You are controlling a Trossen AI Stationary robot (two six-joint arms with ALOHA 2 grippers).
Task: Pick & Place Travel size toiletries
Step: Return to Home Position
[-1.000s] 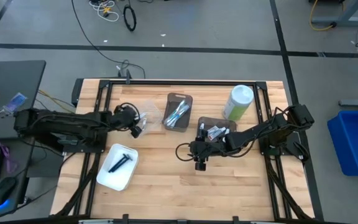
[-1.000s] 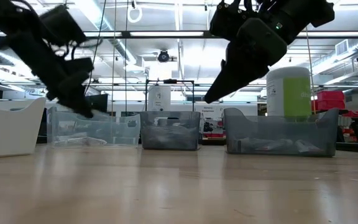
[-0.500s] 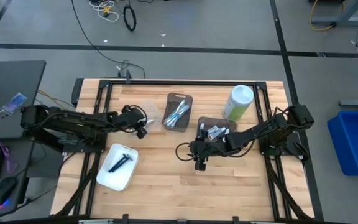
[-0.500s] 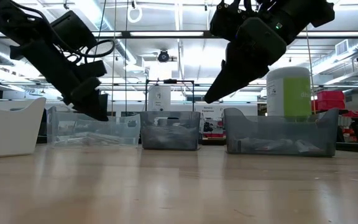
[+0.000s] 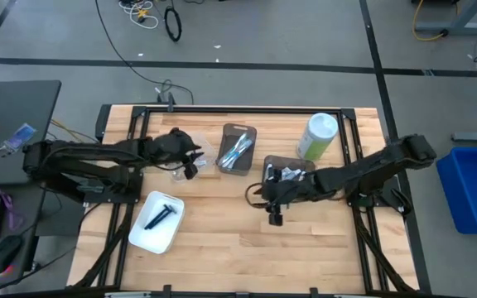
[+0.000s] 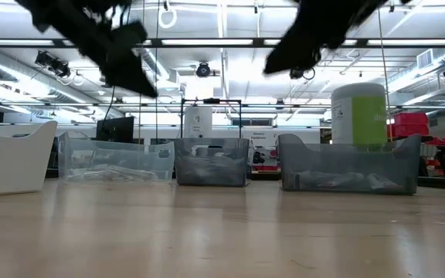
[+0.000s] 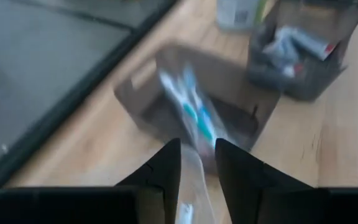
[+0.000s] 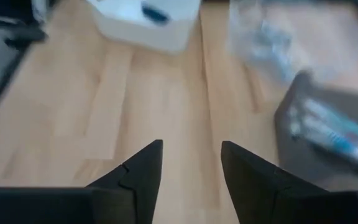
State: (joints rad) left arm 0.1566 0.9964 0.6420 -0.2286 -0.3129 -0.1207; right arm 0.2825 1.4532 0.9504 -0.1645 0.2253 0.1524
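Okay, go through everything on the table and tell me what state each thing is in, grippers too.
left gripper: open, empty, raised
right gripper: open, empty, raised
left black bin: upright, holding toothbrushes
right black bin: upright, holding tubes
transparent bin: upright, contents unclear
green canister: upright, white lid on
white tub: upright, holding a dark razor

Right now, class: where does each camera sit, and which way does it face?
High: above the table, looking straight down; both arms, left gripper, right gripper.
Low: tabletop height, looking level past the green canister; both arms overhead.
Left wrist: on left arm, facing the toothbrush bin; own fingers.
Right wrist: on right arm, facing the white tray; own fingers.
Both wrist views share the toothbrush bin.
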